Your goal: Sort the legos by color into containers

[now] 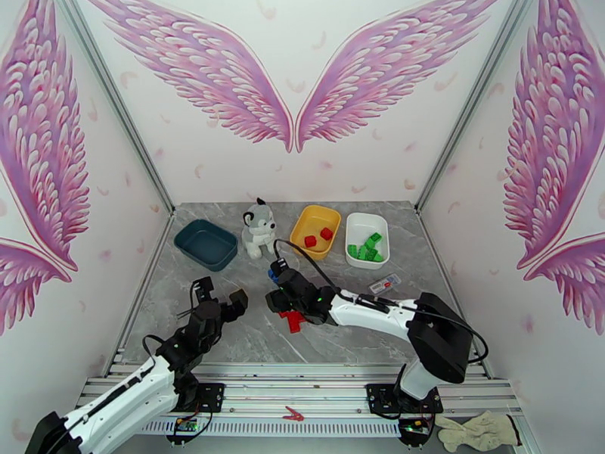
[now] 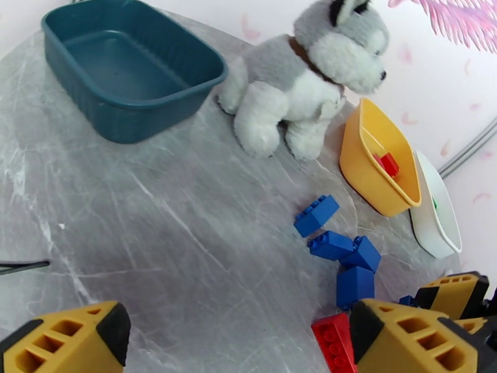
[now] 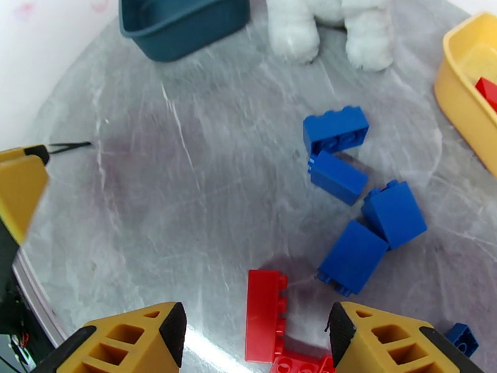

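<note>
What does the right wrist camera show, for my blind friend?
The right gripper is open, a yellow finger on each side of a red lego on a grey table. Blue legos lie beyond, then a teal tray, a plush dog's paws and a yellow tray.

L: my left arm angled forward, left gripper [image 1: 220,294] spread wide, empty | R: my right arm stretched leftward, right gripper [image 3: 255,337] jaws apart, clasping nothing
</note>
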{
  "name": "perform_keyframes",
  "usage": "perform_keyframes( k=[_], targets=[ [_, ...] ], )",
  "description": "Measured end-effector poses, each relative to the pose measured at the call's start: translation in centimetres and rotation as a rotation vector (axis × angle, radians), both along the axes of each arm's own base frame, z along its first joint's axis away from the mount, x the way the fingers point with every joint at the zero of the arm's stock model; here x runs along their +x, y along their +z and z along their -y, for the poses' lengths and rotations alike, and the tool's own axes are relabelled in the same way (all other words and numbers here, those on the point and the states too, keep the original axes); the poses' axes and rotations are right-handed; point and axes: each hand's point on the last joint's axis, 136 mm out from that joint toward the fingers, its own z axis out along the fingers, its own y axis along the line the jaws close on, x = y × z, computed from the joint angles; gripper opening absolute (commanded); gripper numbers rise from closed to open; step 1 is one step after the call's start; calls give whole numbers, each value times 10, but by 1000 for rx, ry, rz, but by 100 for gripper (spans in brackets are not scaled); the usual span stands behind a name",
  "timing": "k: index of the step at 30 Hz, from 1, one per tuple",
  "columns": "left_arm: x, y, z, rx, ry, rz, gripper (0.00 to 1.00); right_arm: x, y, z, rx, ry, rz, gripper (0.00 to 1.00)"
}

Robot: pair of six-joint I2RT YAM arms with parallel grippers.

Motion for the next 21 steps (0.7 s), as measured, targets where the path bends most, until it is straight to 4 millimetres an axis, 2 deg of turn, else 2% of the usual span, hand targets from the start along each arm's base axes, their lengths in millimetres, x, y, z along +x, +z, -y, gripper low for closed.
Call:
perform_keyframes(
  k=[4, 8, 15, 21],
  targets=[
    [-3, -19, -14, -57, 20, -48, 99, -5, -22, 2, -75, 6, -48, 63],
    [-6, -32, -18, -100, 13, -93, 99, -5, -35, -3, -123, 11, -71, 60],
    [-3, -31, -17, -172, -16, -101, 99, 1, -52, -7, -188, -3, -84, 59],
    [2, -34, -16, -216, -34, -119, 99, 5, -64, -10, -223, -8, -95, 52]
  ],
)
